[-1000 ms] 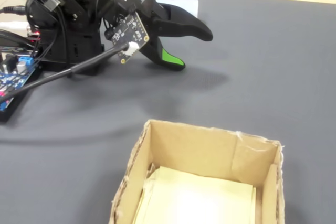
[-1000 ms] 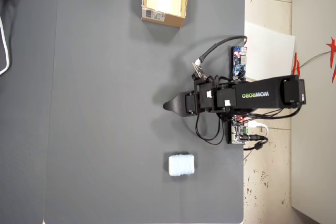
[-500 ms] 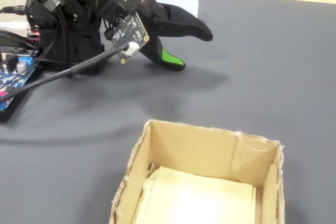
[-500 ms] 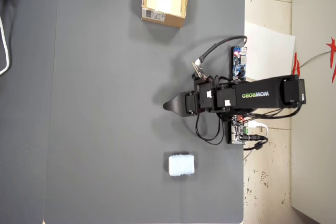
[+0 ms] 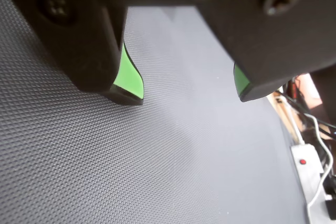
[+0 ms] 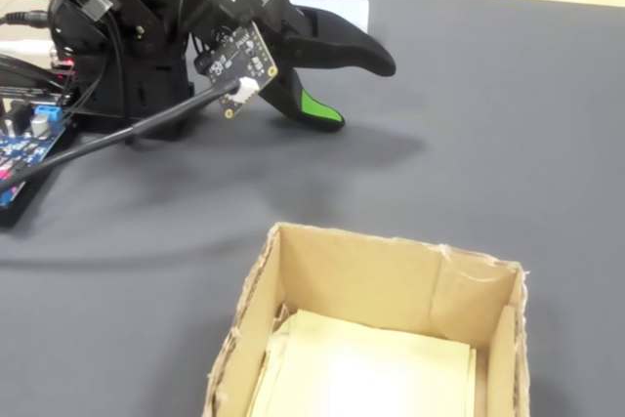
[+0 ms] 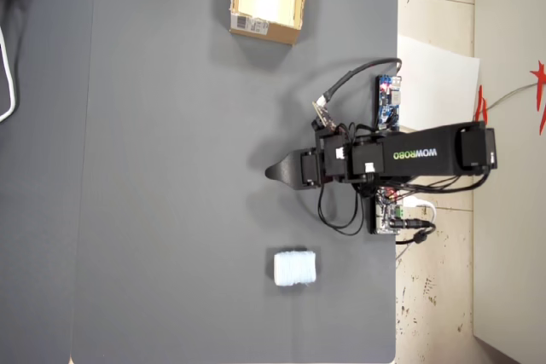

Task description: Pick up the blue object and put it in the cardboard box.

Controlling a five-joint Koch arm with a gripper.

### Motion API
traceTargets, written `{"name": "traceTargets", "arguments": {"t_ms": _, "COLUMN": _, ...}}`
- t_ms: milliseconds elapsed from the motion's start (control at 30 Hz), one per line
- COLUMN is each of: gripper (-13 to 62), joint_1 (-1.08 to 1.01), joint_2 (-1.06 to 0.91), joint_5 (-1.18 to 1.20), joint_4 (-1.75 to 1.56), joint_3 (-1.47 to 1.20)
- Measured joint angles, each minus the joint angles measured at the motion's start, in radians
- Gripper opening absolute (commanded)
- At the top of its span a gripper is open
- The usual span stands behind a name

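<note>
1. Wrist view: the gripper (image 5: 189, 95) hangs just above the dark grey mat (image 5: 157, 171), with a clear gap of mat between its two green-lined tips, so it is open and holds nothing. Neither the blue object nor the box appears here, so I judge this camera cannot guide the approach yet. Only this view shows the gap between the tips so plainly.

2. Fixed view: the gripper (image 6: 356, 90) points out over the mat, jaws parted, one above the other. The cardboard box (image 6: 381, 280) stands in the foreground, top open, pale inside. The blue object is not seen here, perhaps hidden behind the arm. This view alone shows the height of the box walls; a low carry could hit the rim.

3. Overhead view: the blue object (image 7: 295, 268) lies on the mat near the lower edge of the picture, well apart from the gripper (image 7: 271, 171), and the cardboard box (image 7: 266, 26) is at the top edge, on the other side of the arm. Only this view shows all three together. The block looks soft, so an off-centre pinch may push it away or let it slip during the long carry
</note>
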State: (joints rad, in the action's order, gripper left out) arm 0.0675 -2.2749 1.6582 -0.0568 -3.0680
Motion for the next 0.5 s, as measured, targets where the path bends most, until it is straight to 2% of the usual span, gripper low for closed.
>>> {"name": "traceTargets", "arguments": {"t_ms": 500, "gripper": 33.8, "joint_1": 0.028, "joint_2": -0.006, "joint_5": 0.08, "joint_4": 0.075, "joint_3": 0.032}}
